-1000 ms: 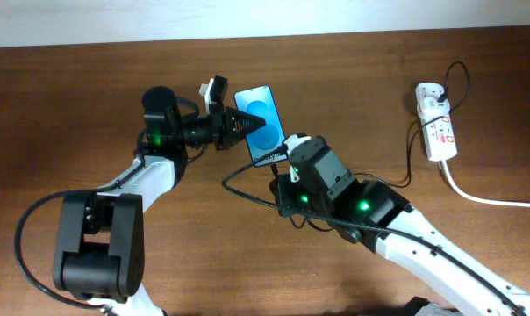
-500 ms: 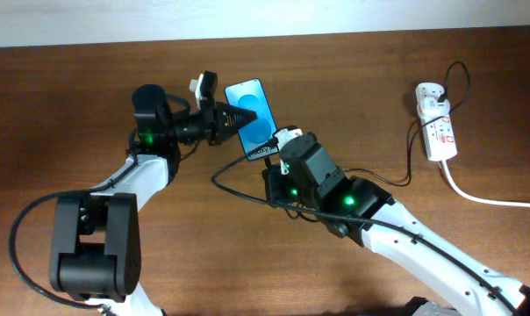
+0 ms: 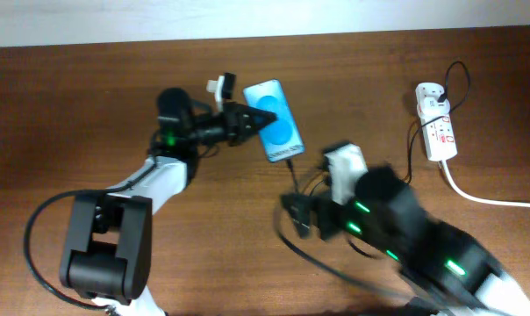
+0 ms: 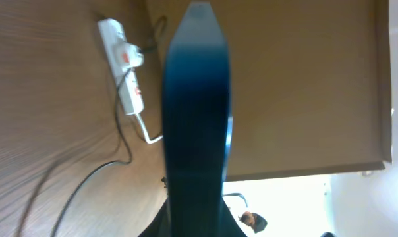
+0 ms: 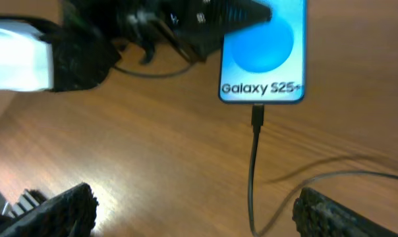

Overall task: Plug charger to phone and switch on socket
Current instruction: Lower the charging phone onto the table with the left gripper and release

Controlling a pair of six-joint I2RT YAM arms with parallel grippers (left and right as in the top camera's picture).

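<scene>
"Black charger [image 5: 254, 155] is in: its plug tip meets the lower edge of the phone [image 5: 263, 49], right under the Galaxy lettering [image 5: 261, 87]."

"Fully seated?"

"The right wrist view is too soft to tell how deep it sits. The left tool [image 3: 252, 121] is pinching the phone by its side and holding it tilted above the tabletop [image 3: 89, 88]. The right tool [image 5: 194, 201] hangs spread and empty just below the plug."

"So the socket [image 3: 437, 123] is what's left."

"I'd judge so. It lies well apart from both tools, at the right end of the tabletop."

"What could spoil it from here?"

"The cable loops close by the right arm [image 3: 397, 228]. If that arm swings toward the socket and snags the loop, the pull would draw the plug out or twist the phone in the left tool's pinch. Tilting the phone would strain the same joint. The socket also looks light, so a sideways press on its red switch [image 3: 440, 130] could shove it along rather than flip it."
</scene>
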